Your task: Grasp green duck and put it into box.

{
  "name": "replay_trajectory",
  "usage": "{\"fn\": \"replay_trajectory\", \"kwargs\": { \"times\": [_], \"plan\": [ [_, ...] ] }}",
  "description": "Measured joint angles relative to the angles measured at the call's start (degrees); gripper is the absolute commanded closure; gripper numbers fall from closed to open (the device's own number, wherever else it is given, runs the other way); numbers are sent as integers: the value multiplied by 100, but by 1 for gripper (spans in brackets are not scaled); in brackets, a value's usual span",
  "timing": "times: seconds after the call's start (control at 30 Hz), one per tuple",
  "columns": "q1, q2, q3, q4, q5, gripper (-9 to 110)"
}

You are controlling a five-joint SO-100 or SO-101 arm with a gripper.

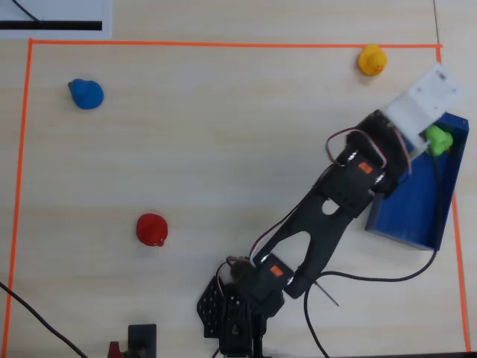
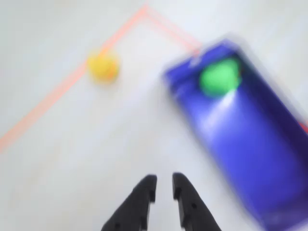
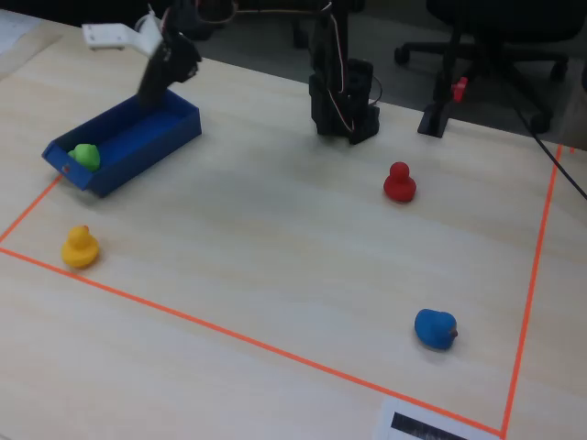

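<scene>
The green duck (image 3: 85, 155) lies inside the box (image 3: 147, 137), at the end nearest the orange tape corner, so from how things lie the drop looks done. In the wrist view the duck (image 2: 220, 77) shows as a blurred green blob against the blue floor of the box (image 2: 250, 139), close to its far end wall. In the overhead view it (image 1: 437, 139) sits at the top end of the box (image 1: 417, 212), partly under the white wrist part.

The gripper (image 2: 164, 185) holds nothing: its two dark fingers are nearly together with only a thin gap between them, and in the wrist view they point at bare tabletop (image 2: 72, 159) well short of the box. In the fixed view the arm (image 3: 167, 60) hangs above the box's other end, clear of the duck.

The yellow duck (image 3: 80, 247) stands just inside the tape corner, near the box but apart from it. The red duck (image 3: 399, 182) and a blue duck (image 3: 435, 328) stay well away across the tabletop.
</scene>
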Motion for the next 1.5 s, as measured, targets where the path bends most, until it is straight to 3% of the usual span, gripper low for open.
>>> {"fn": "replay_trajectory", "kwargs": {
  "times": [0.43,0.7,1.0,1.5],
  "plan": [
    [-3041,5326,5924,853,-519,101],
    [-3665,7110,8358,835,-1028,101],
    [-4061,8104,9343,932,-1283,101],
    [-4263,8437,9439,1160,-1274,101]
  ]
}}
